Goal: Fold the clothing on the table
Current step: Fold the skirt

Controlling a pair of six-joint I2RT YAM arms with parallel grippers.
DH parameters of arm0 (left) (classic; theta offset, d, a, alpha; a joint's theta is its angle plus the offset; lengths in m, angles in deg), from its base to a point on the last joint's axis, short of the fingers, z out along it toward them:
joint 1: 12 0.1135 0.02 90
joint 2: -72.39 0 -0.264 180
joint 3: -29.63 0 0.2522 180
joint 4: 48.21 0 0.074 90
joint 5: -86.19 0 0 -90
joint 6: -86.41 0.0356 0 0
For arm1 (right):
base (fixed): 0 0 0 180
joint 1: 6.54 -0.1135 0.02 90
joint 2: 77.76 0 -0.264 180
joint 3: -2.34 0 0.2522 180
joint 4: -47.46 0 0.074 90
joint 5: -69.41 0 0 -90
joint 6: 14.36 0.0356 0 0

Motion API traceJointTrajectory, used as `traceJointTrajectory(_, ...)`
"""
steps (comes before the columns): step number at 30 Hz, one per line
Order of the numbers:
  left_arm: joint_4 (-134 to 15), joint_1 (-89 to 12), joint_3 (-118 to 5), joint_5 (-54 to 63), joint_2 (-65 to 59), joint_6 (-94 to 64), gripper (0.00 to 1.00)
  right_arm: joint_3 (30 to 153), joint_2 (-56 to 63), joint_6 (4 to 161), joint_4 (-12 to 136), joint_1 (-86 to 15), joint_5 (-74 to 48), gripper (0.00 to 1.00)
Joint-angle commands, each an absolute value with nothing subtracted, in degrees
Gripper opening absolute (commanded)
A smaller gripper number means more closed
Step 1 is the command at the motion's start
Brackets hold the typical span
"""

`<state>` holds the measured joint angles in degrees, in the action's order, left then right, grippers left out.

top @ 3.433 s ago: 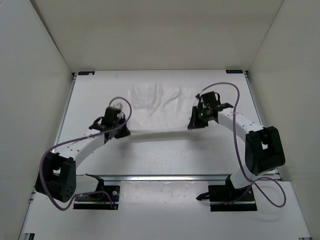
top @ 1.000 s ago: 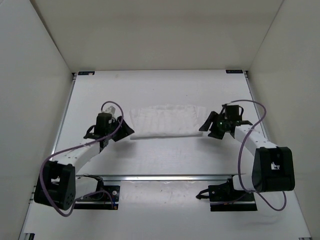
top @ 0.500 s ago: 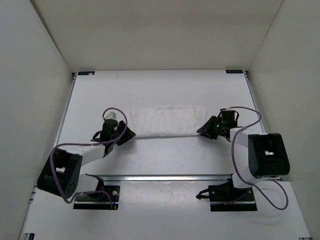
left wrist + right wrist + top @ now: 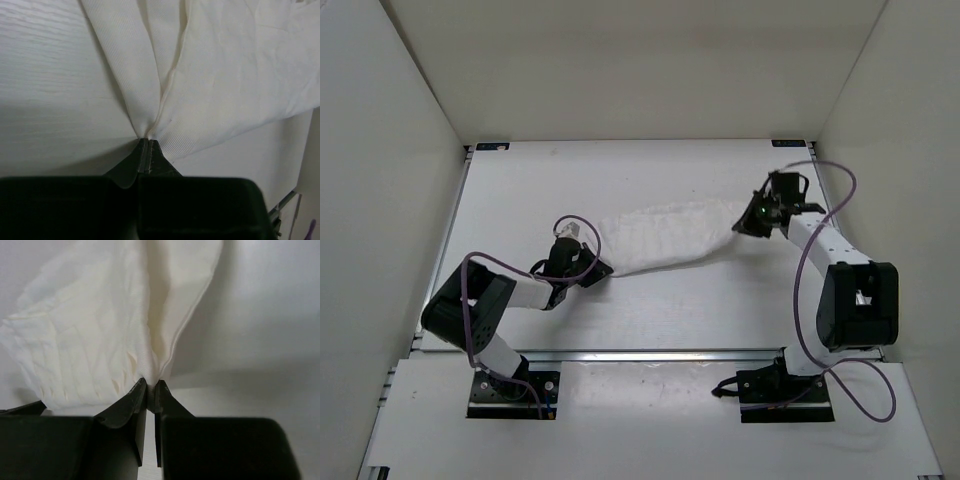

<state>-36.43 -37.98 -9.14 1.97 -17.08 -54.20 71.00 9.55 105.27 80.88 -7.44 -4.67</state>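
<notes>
Since half a second ago the clothing [image 4: 665, 235] has gone from a level band to a diagonal. Its right end is now farther back and its left end nearer on the white tabletop [image 4: 650, 320]. The left gripper [image 4: 594, 272] is clamped tight on the left corner, with fabric fanning out from its tips. The right gripper [image 4: 744, 222] pinches the right corner the same way. Plain white walls [image 4: 620, 70] enclose the tabletop on three sides, and a metal rail [image 4: 650, 353] runs along its near edge.

White wrinkled clothing [image 4: 665, 235] gathered into narrow band, stretched diagonally across white table [image 4: 650, 310].
</notes>
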Motion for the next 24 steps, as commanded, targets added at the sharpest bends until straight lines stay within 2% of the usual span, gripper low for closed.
traceJointTrajectory(1, -33.2, -39.3, -10.6, 3.7, -19.9, -56.6, 0.00, 84.6, 10.8, 96.0, 92.6, -14.8, -12.0, 0.00)
traceJointTrajectory(5, -33.1, -39.5, -12.0, 3.7, -22.3, -55.8, 0.00, 94.0, 14.2, 93.7, 93.7, -25.9, -19.6, 0.00)
traceJointTrajectory(8, -31.6, -38.8, -11.9, 3.8, -23.1, -56.4, 0.00, 97.7, 17.2, 94.0, 91.4, -35.5, -20.0, 0.00)
traceJointTrajectory(12, -31.4, -38.8, -11.8, 4.1, -22.5, -56.1, 0.00, 100.4, 22.3, 96.7, 86.9, -42.7, -16.6, 0.00)
traceJointTrajectory(20, -30.8, -38.1, -9.7, 3.8, -20.2, -56.5, 0.00, 100.6, 32.2, 98.8, 82.8, -48.3, -7.3, 0.00)
traceJointTrajectory(24, -29.7, -37.7, -7.7, 5.2, -19.3, -57.8, 0.03, 103.6, 34.9, 96.4, 82.5, -47.6, -0.6, 0.14)
